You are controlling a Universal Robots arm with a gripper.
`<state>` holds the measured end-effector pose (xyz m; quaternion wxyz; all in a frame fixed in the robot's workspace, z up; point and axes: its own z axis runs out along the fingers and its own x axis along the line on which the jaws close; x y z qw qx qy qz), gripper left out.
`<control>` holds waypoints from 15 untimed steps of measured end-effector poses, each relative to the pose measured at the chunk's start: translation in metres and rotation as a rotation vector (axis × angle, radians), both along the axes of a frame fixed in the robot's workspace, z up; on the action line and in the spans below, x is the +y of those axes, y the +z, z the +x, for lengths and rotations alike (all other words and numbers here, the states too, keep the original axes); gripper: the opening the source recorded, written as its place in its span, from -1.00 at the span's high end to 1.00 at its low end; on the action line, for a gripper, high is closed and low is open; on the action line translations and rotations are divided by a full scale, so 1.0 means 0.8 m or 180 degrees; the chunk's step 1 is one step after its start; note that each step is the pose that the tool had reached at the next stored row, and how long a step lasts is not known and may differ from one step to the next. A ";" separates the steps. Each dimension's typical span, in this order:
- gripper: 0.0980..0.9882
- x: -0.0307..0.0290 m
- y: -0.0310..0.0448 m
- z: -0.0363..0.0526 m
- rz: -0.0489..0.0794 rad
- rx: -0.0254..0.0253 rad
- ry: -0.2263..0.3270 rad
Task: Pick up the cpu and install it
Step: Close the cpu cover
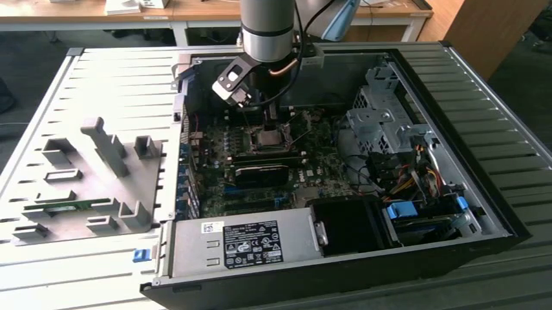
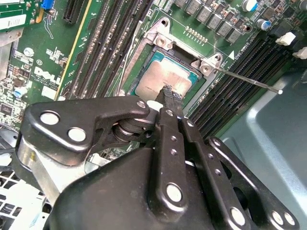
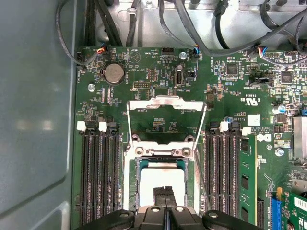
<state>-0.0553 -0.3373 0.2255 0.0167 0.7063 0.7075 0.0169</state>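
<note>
The cpu (image 3: 160,175), a flat square chip with a dull silver top, lies inside the open socket (image 3: 130,191) on the motherboard, also seen as the cpu (image 2: 156,81) and the cpu (image 1: 270,137). The socket's metal load plate (image 3: 165,103) is flipped up and its thin lever (image 2: 249,79) sticks out to the side. My gripper (image 3: 164,192) hangs straight over the chip with both black fingers pressed together, tips at or just above its top. The same gripper (image 2: 168,91) shows no gap between its tips. In the exterior view the gripper (image 1: 263,123) reaches down into the case.
Black memory slots (image 3: 98,177) flank the socket on both sides. The case wall (image 3: 33,120) is close by. A drive cage (image 1: 388,116), cable bundle (image 1: 405,174) and power supply (image 1: 242,242) fill the case. A grey parts fixture (image 1: 86,187) lies outside on the exterior view's left.
</note>
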 end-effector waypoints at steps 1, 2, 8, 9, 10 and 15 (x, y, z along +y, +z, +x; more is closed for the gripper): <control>0.98 0.0000 0.0004 0.000 -0.0001 0.0001 0.0000; 0.98 0.0000 0.0005 0.000 0.0000 0.0000 0.0000; 0.98 0.0000 0.0039 0.000 0.0000 0.0000 0.0000; 0.98 0.0000 0.0040 0.000 0.0000 0.0000 0.0000; 0.98 0.0000 0.0041 0.000 0.0000 0.0000 0.0000; 0.98 -0.0001 0.0059 0.000 -0.0001 0.0001 0.0000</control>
